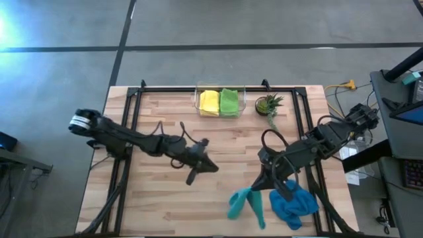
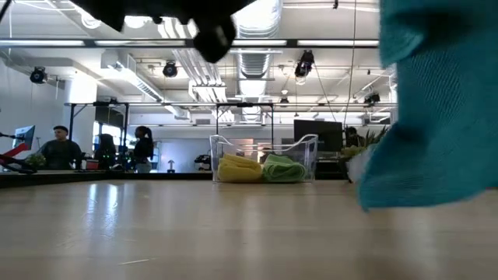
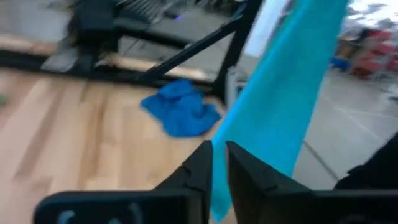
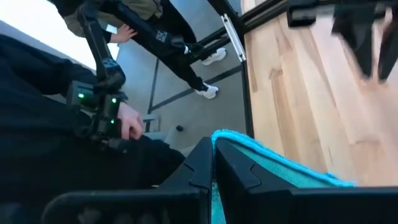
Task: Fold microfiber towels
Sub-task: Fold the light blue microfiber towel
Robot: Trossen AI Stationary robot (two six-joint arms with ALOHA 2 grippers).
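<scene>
You have a grey concrete floor (image 1: 264, 26), exposed ceiling ducts (image 2: 257, 23), and people seated at desks (image 2: 58, 148) behind your table.

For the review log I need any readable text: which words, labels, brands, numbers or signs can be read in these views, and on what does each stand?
None can be read in any view.
Left arm: a white band near its base, with no legible print.
Person's trousers: a small white mark, too blurred to read.
Monitor in the room behind the table: too small to read.
</scene>
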